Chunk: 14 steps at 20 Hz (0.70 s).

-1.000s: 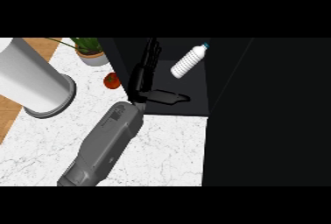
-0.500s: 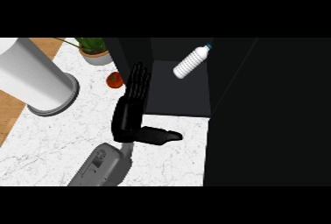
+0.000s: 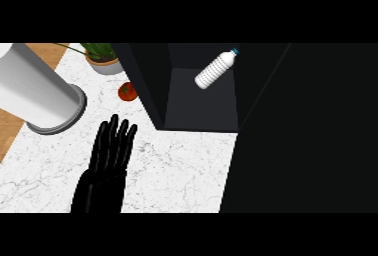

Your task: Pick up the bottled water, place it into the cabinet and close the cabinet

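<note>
- The white marbled counter (image 3: 177,170) fills the lower left of the frame, with a strip of brown wood surface (image 3: 9,127) showing along the far left edge and at the upper left.
- A wide black panel (image 3: 310,135) covers the whole right side of the frame; I cannot tell whether it is the cabinet's door or its wall.
- The dark cabinet (image 3: 201,107) sits at upper centre, its front open toward the view and its inner floor visible.
- A large white cylinder with a grey base ring (image 3: 37,97) stands at the upper left, leaning across the counter's edge in this steep view.
- The left hand (image 3: 109,155) shows at lower left, black, fingers straight and held together, pointing to the top of the frame, holding nothing.
- The bottled water (image 3: 215,70) lies tilted inside the cabinet at upper centre, its blue cap toward the upper right, well apart from the hand.
- A potted plant (image 3: 102,57) stands at the top, left of the cabinet.
- A small red tomato-like fruit (image 3: 128,91) rests on the counter just beside the cabinet's left wall.
- Against the frame 0.5 s ago: the left hand has drawn back from the cabinet's left wall to the lower left, and the grey forearm no longer shows; the bottle keeps its place inside the cabinet.
- The right hand appears nowhere.
</note>
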Motion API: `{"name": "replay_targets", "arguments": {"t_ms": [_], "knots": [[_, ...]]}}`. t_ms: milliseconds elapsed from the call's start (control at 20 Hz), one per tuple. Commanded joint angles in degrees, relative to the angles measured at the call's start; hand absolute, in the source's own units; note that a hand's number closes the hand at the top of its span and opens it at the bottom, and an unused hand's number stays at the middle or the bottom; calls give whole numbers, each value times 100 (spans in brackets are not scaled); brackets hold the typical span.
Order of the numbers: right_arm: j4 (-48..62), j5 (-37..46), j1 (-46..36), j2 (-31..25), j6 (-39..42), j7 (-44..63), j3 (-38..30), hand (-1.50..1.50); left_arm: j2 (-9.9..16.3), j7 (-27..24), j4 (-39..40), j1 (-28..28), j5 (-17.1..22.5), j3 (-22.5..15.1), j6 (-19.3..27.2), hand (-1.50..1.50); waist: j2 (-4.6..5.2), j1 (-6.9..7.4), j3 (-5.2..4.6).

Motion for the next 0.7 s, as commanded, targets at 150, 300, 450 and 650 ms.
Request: {"name": "replay_targets", "arguments": {"t_ms": [150, 300, 450, 650], "knots": [[-617, 91, -184, -489, 491, 562, 612, 150, 797, -180, -1682, 1582, 8, 246, 21, -150, 36, -35, -3], [-828, 753, -95, -329, 284, 540, 1355, 150, 1182, -289, -2107, 2136, 521, 817, -385, -150, 23, -81, -8], [-759, 1080, -154, -271, 219, 463, 1576, 150, 1431, -508, -2401, 2846, 829, 1121, -760, -150, 22, -78, -8], [-1101, 1347, -543, 49, 31, 1292, 2105, 150, 1454, -784, -2606, 3371, 1006, 1216, -1098, -150, 37, 14, -20]]}}
